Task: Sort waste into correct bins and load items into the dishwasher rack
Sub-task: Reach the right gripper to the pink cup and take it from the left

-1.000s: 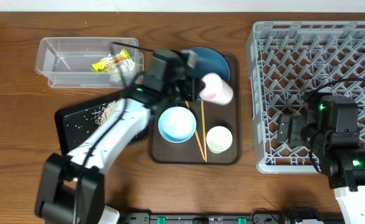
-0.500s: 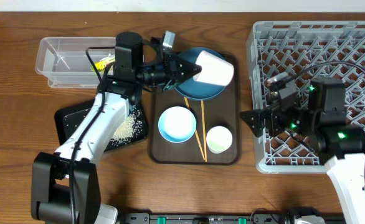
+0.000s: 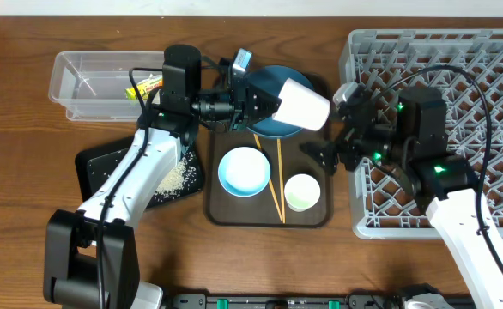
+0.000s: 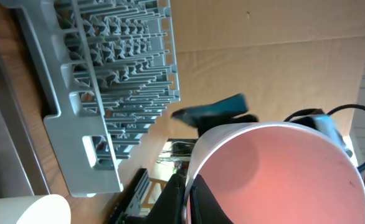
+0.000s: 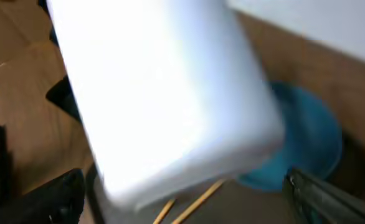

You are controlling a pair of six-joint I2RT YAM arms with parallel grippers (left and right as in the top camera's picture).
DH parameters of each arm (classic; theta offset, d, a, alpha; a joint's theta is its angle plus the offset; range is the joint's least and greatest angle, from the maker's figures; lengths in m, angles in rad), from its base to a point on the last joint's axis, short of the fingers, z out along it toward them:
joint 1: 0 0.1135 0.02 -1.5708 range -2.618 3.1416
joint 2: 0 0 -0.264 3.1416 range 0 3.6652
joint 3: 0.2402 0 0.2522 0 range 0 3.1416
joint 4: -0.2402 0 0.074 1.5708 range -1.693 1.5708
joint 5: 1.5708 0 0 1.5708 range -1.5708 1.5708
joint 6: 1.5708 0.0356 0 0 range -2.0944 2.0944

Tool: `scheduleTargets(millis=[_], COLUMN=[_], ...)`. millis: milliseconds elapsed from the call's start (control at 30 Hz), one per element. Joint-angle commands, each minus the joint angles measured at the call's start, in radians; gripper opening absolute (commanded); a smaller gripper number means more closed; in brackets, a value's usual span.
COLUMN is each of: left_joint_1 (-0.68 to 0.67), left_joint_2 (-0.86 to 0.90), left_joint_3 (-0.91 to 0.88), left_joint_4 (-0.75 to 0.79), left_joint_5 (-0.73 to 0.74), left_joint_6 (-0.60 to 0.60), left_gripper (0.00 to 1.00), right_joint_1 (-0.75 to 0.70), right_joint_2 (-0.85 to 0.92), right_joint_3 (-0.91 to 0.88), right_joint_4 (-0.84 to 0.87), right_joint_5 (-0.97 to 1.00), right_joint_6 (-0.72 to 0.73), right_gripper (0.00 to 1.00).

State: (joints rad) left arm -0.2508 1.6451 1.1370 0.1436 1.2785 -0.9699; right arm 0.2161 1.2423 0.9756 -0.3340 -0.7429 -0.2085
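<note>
My left gripper (image 3: 265,103) is clamped on the rim of the small pinkish pale cup (image 3: 305,105), which is tipped sideways above the large dark-blue plate-bowl (image 3: 275,81). My right gripper (image 5: 182,186) is spread wide and empty. The cup sits just ahead of its fingers; can't tell about contact.

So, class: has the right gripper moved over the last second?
Yes. The right gripper has travelled from above the dishwasher rack out past its edge, toward the pinkish cup over the brown tray.
</note>
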Motion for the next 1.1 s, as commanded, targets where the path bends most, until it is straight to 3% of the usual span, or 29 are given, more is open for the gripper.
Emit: scheduleTargets(millis=[0,633,733,1067], left_joint_1=[-0.001,-0.003,-0.003,-0.003], left_joint_2=[0.008,0.008,0.008,0.008], left_joint_3=[0.014,0.014,0.014,0.014], left_joint_4=[0.008,0.008,0.008,0.008], left_joint_5=[0.047,0.127,0.129,0.152], left_joint_6=[-0.016,-0.027,-0.039,-0.039], left_gripper=[0.06,0.06,0.06,0.06], right_joint_1=[0.002,0.006,0.006,0.006], right_joint_2=[-0.001,0.0,0.0,0.0], right_joint_3=[0.018,0.018,0.018,0.018], right_joint_4=[0.037,0.131,0.156,0.166], right_joint_5=[0.012,-0.243,-0.281,-0.282], right_joint_6=[-0.014,-0.175,-0.202,-0.205], right_gripper=[0.99,0.91,0.83,0.67])
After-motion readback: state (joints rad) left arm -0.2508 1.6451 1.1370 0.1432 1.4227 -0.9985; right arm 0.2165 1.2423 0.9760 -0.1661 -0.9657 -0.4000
